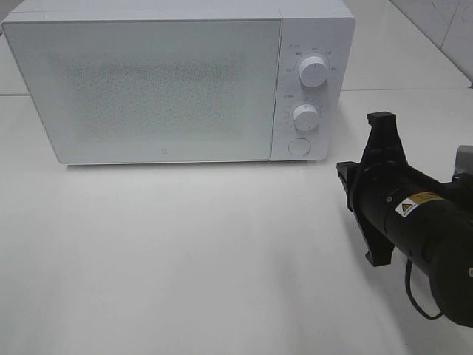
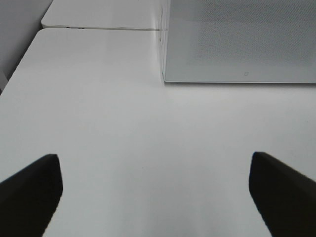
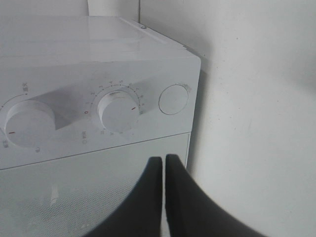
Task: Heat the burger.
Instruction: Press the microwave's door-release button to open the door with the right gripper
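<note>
White table carries a white microwave toward its far edge, door shut — where the burger is cannot be told. The right tool is closed on nothing, fingers pressed together before the lower dial; the left tool gapes wide over the table near its left edge.

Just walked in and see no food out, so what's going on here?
A two-armed robot faces a white microwave whose door is closed. The right gripper is shut on nothing and points at the microwave's front, near the lower knob, without touching it. The left gripper hangs open over the table. No burger is in view, and the door doesn't show whether it sits inside.
</note>
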Action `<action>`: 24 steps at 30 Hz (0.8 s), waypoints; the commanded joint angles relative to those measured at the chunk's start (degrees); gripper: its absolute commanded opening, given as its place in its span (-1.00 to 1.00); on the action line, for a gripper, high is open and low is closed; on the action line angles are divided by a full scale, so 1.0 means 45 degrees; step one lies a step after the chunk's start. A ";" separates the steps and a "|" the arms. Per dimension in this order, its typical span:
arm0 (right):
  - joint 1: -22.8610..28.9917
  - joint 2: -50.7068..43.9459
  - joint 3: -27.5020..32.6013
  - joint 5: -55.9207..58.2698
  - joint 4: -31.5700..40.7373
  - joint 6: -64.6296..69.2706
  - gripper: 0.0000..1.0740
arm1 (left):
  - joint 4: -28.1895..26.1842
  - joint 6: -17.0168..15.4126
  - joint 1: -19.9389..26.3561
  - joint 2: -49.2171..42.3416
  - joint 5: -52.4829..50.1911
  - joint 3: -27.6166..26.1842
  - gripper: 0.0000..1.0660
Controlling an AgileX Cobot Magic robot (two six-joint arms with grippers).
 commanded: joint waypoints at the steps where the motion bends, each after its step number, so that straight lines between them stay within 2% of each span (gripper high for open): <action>1: 0.0000 0.0497 -0.0255 0.0013 0.0076 0.0076 -1.00 | -0.0025 -0.0089 -0.0025 -0.0242 -0.0127 0.0051 0.83; 14: -0.0013 0.2024 -0.1541 -0.0038 0.0076 0.0382 -1.00 | -0.0025 -0.0089 -0.0025 -0.0242 -0.0127 0.0051 0.83; 18: -0.0624 0.2483 -0.2177 0.0242 -0.0267 0.0382 -1.00 | -0.0025 -0.0089 -0.0025 -0.0242 -0.0127 0.0051 0.83; 24: -0.0879 0.2890 -0.2750 0.0357 -0.0484 0.0382 -1.00 | -0.0025 -0.0089 -0.0025 -0.0242 -0.0127 0.0051 0.83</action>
